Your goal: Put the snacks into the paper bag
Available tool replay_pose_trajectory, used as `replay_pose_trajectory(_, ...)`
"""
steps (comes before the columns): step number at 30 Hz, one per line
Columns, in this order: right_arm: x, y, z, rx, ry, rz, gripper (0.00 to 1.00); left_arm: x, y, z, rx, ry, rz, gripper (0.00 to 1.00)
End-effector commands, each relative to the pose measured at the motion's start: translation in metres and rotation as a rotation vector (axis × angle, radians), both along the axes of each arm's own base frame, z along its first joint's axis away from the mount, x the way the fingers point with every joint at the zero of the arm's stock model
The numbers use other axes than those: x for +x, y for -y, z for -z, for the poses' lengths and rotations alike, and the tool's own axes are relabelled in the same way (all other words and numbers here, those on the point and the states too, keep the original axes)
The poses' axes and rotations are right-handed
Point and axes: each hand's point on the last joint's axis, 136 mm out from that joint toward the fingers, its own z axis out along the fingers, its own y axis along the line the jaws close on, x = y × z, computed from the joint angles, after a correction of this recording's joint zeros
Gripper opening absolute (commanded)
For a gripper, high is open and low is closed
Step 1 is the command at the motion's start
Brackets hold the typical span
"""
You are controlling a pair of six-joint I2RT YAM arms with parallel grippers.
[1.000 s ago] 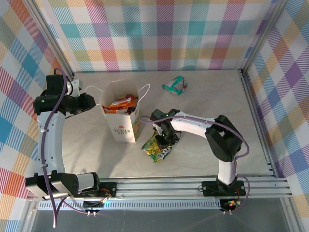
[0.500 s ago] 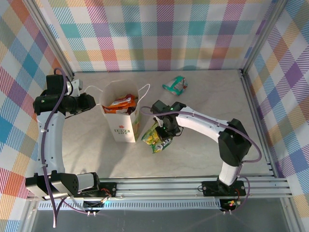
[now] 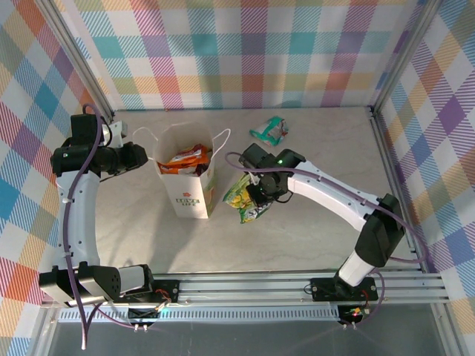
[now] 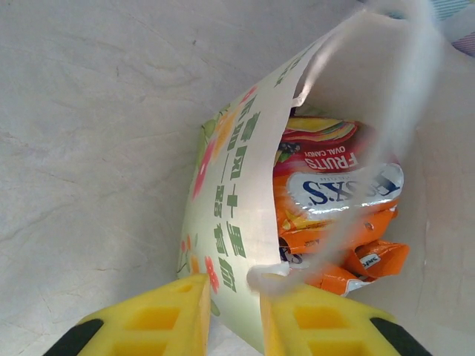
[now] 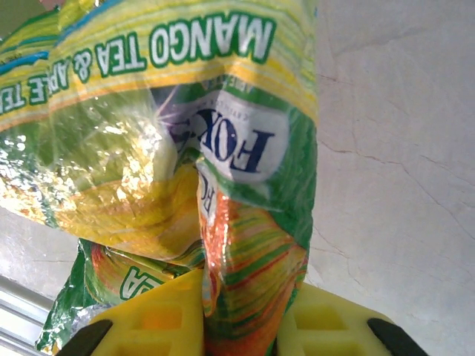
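- The paper bag stands upright and open, left of centre in the overhead view. It rests on the pale marbled table with its printed front turned toward the bottom of the frame.
- The left gripper sits at the bag's left rim, part open above it. In the left wrist view its yellow fingers are at the bottom edge with the bag's wall beyond them.
- Orange packets lie piled inside the bag. In the left wrist view, one with a "FOX'S" label lies on top of them, right of the printed wall.
- A thin white cord handle loops out from the bag's upper right rim.
- The right gripper is just right of the bag, near the middle of the overhead frame. It is closed tight on the green-yellow packet.
- In the right wrist view that packet covers the left and centre, reading "MANGO TEA" and "FOX'S" upside down. Its lower part is squeezed between the yellow fingers at the bottom edge.
- The packet hangs outside the bag, beside its right wall. I can't tell whether its lower end touches the table.
- The teal packet lies on the table toward the top of the frame, above the right gripper and well apart from the bag.
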Motion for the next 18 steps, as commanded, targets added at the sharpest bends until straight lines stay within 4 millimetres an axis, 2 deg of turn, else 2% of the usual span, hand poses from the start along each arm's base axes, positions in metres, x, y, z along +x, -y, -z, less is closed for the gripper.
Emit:
replay_pose_trajectory(1,0.007,0.01,-0.039,0.03,0.097,0.028,0.1,0.001,-0.003,-0.012,-0.014,0.028,-0.009,0.25)
replay_pose_trajectory(13,0.006,0.027,-0.078,0.071,0.18,0.069,0.1,0.016,0.002,-0.041,-0.06,0.119,-0.007,0.25)
replay_pose_trajectory(18,0.003,0.031,-0.108,0.136,0.231,0.087,0.09,0.026,-0.003,-0.05,-0.051,0.144,-0.024,0.27)
